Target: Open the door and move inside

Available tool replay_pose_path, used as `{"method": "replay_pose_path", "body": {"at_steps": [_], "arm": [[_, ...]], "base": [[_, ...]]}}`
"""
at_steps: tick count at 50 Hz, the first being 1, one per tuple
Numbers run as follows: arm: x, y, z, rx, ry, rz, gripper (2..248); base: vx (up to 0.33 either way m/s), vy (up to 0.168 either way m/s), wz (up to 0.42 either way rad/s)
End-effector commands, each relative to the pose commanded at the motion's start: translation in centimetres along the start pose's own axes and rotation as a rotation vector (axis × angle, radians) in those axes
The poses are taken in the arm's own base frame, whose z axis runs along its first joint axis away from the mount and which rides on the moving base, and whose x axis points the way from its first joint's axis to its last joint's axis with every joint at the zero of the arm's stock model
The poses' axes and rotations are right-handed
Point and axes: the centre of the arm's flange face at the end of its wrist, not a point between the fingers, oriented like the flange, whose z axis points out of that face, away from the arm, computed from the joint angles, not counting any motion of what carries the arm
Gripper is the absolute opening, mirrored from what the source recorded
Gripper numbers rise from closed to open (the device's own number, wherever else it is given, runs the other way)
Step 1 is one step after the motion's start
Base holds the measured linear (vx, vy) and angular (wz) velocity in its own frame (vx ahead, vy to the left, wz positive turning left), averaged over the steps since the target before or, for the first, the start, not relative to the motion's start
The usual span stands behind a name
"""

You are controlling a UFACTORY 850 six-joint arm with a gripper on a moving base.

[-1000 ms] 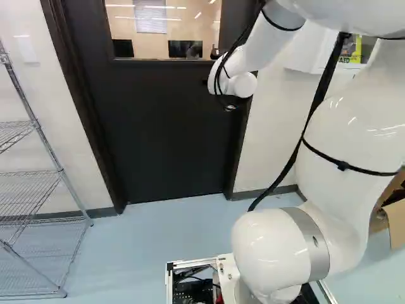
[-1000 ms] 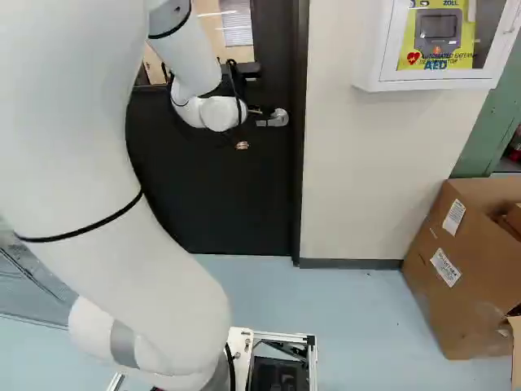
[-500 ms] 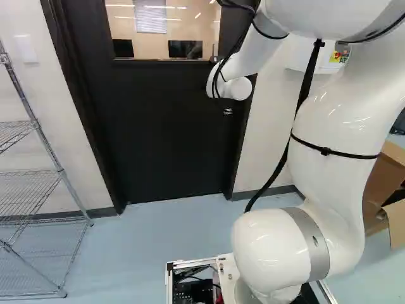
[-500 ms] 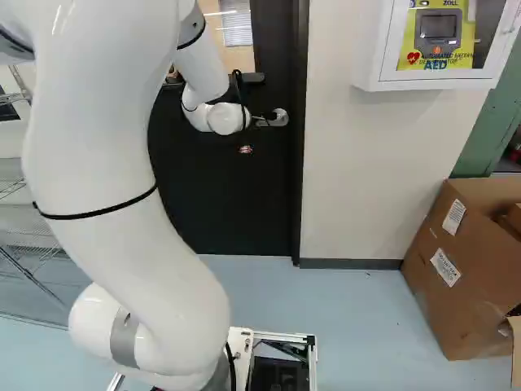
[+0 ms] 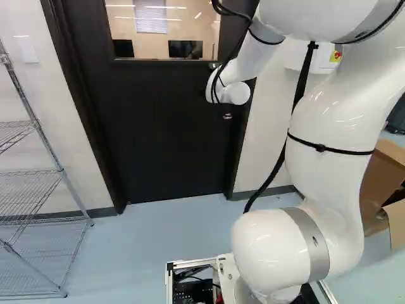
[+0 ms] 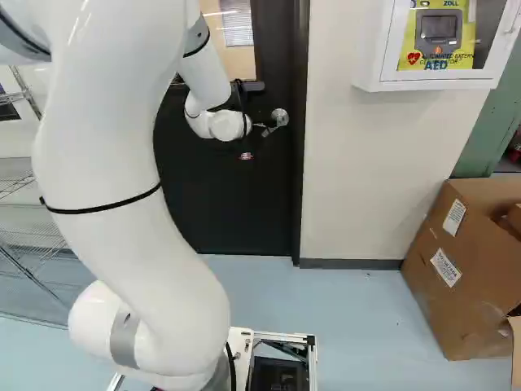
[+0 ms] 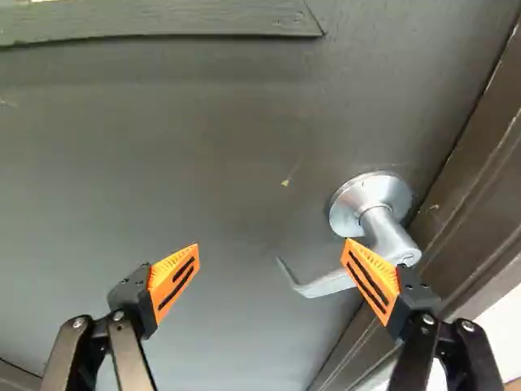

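Observation:
My gripper [image 6: 253, 140] is at the door handle [image 6: 280, 116] in the right base view. The black door [image 5: 164, 133], with a window in its upper part, stands closed in its frame. Seen from the wrist, the gripper [image 7: 273, 267] is open, its orange-padded fingers wide apart. One finger lies over the silver lever [image 7: 327, 283] near its hub, hiding part of it; whether they touch I cannot tell. The lever's bent free end reaches into the gap, well short of the other finger. In the right base view the lever slants downward.
A wire shelf rack [image 5: 38, 183] stands left of the door. Right of the door, a white AED cabinet [image 6: 370, 61] hangs on the wall, with an open cardboard box [image 6: 431, 285] on the floor beyond. The door frame [image 7: 480, 183] runs close beside the handle.
The arm has shifted, its wrist and gripper moving slightly right and lower in the right base view. The lever has turned from about level to slanting down. The base has not moved.

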Motion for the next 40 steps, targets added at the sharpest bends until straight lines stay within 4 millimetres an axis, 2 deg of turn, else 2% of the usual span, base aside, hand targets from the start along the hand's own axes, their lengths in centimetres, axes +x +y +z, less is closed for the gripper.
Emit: {"method": "replay_pose_path", "body": {"at_steps": [40], "arm": [[-4.1, 0.0, 1.7, 0.0, -0.08, 0.0, 247]], "base": [[0.0, 0.0, 0.0]]}}
